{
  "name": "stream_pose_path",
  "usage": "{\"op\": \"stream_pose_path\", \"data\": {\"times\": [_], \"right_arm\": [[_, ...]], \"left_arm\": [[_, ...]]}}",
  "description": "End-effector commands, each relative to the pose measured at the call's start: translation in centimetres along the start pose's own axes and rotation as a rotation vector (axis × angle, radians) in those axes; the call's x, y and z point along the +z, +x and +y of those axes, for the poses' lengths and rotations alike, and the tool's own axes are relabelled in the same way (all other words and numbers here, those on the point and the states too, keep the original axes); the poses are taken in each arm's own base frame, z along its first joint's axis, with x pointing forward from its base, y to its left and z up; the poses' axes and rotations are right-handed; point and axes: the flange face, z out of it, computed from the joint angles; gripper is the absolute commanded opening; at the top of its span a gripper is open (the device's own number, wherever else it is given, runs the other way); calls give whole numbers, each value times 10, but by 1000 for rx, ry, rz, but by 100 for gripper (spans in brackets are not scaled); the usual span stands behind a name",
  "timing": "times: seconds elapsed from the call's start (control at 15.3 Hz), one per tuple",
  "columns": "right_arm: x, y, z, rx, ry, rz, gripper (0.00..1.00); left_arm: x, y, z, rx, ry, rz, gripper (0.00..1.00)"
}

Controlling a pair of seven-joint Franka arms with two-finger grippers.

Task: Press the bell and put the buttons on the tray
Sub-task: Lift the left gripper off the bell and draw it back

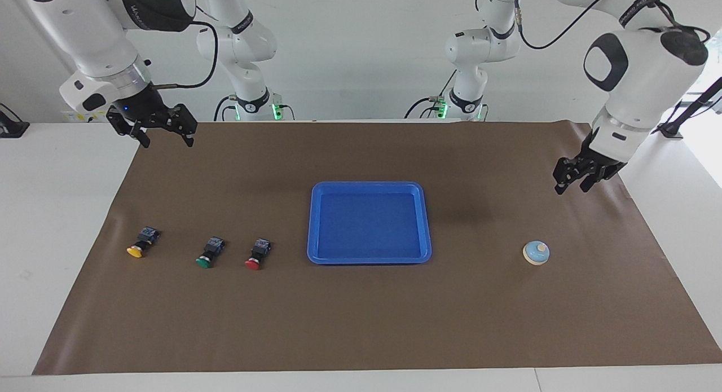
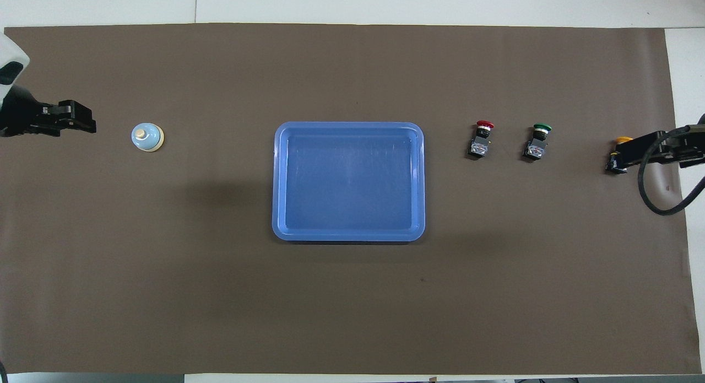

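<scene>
The bright blue rectangular plastic tray point(image 1: 369, 256) in the middle of the brown surface point(image 1: 361, 324) holds nothing, so I judge all work remains. The yellow point(image 1: 135, 250), green point(image 1: 205, 260) and red point(image 1: 253, 262) black-bodied push-buttons lie toward my right arm's end, the small light-blue dome bell point(image 1: 536, 252) toward my left arm's end. My right claw point(image 1: 167, 138) hangs open and empty in the air; my left claw point(image 1: 572, 184) is raised too, opening and empty.

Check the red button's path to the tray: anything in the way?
Nothing visible. The red button lies nearest the tray of the three, with only bare brown mat between them. The green button and yellow button lie toward the right arm's end, off that path.
</scene>
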Motion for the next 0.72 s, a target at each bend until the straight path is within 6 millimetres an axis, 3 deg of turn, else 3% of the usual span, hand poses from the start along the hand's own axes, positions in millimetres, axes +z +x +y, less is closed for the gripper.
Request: {"op": "stream_pose_path", "data": {"times": [0.0,0.26,0.65], "right_arm": [[0,-5,1,18,-2,0,100],[-1,-8,1,18,-1,-11,100],[0,-11,0,17,0,-28,100]], "left_arm": [[-31,-26,3,5,11,-16,100],[-61,-55,6,16,16,-50,100],[-59,-66,10,26,16,-85,100]]}}
